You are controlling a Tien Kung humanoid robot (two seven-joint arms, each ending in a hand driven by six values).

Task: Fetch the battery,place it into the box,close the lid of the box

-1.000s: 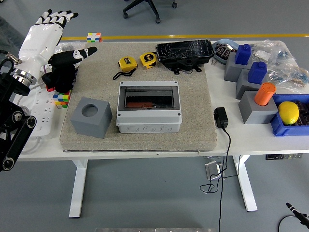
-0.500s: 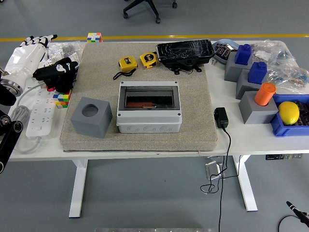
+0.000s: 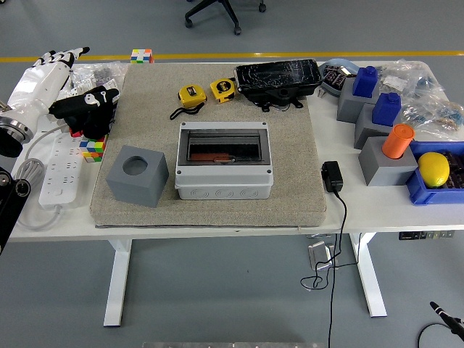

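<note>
Left hand (image 3: 45, 72) over worktop's (image 3: 217, 219) far-left corner, fingers extended and empty, grey box (image 3: 223, 160) mid-mat, black battery (image 3: 278, 78) behind it

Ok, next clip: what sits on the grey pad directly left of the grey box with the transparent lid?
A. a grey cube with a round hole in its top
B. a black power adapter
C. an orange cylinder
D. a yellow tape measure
A: the grey cube with a round hole stands on the pad just left of the grey box.
</note>
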